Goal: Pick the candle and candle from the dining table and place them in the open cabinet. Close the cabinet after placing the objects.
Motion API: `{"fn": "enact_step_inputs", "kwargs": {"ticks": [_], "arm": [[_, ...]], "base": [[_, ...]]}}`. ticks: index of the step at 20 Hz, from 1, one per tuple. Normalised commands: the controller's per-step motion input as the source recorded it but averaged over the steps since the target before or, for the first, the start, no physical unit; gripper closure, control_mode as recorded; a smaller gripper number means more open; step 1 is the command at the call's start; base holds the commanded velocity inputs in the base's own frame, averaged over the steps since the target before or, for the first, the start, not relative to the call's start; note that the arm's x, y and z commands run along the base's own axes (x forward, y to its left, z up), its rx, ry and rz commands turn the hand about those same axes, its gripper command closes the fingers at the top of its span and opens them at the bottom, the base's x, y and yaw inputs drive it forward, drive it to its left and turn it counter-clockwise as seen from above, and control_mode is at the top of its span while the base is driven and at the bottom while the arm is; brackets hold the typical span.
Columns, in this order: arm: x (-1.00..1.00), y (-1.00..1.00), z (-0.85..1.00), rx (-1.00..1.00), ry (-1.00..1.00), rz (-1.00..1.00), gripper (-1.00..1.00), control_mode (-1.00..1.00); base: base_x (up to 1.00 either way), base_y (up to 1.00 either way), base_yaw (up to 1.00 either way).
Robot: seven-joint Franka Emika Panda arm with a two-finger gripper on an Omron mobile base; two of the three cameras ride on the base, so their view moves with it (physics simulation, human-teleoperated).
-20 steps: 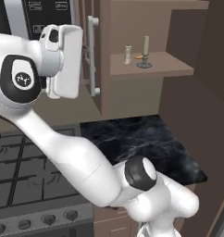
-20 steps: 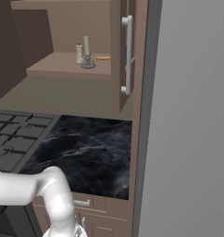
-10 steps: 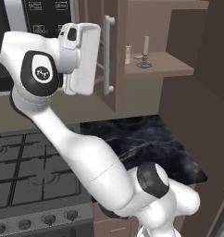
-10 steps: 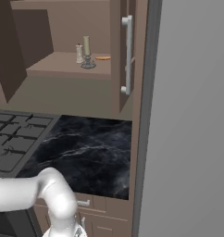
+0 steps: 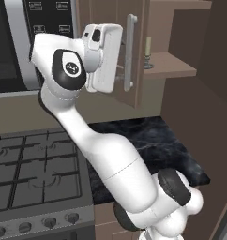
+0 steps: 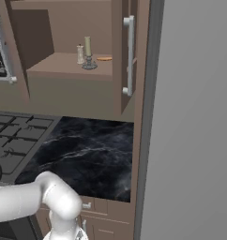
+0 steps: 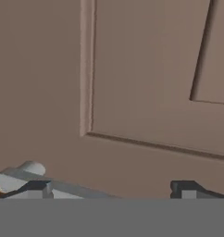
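We see the cabinet (image 6: pixel 68 70) open, its left door (image 5: pixel 134 51) swung partway out, the right door (image 6: pixel 127 56) edge-on. On its shelf the slim candle (image 6: pixel 88 54) on its dish stands a little apart from the stub candle (image 6: pixel 80 54). Our arm is raised against the left door, gripper (image 7: pixel 111 187) spread wide, facing the panel. The counter (image 6: pixel 87 154) lies below the cabinet.
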Motion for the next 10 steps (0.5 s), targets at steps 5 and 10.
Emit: {"fn": "enact_step_inputs", "kwargs": {"ticks": [5, 10], "arm": [[0.41, -0.46, -0.10, 0.00, -0.04, 0.00, -1.00, -1.00], [0.44, -0.42, -0.06, 0.00, -0.08, 0.00, -1.00, -1.00]], "base": [[0.00, 0.00, 0.00], [0.00, 0.00, 0.00]]}}
